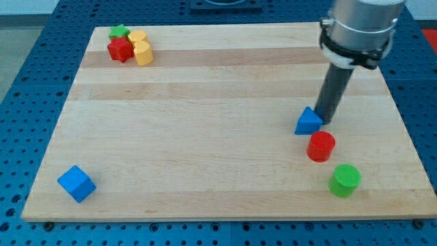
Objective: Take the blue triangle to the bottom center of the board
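Observation:
The blue triangle (308, 121) lies at the view's right on the wooden board (205, 137), a little above the middle height. My tip (323, 121) is at its right edge, touching or almost touching it. The rod rises up and to the right to the grey arm end.
A red cylinder (321, 146) sits just below and right of the triangle, and a green cylinder (345, 180) below that. A blue cube (76, 183) is at the bottom left. A green star (119, 31), red block (120, 49) and two yellow blocks (141, 48) cluster at the top left.

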Robot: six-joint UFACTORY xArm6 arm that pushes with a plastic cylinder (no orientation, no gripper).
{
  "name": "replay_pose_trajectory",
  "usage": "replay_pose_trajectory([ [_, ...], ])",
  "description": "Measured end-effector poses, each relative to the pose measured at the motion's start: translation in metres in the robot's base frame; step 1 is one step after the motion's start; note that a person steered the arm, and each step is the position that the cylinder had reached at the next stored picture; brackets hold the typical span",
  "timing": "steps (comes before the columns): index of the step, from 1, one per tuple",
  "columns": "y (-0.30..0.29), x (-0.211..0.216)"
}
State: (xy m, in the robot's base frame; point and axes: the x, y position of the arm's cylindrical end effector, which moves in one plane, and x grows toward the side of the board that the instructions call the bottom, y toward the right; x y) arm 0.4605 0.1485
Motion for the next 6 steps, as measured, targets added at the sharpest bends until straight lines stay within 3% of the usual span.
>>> replay_pose_trajectory([
  [4,-0.092,0.037],
  [6,-0.092,0.066],
])
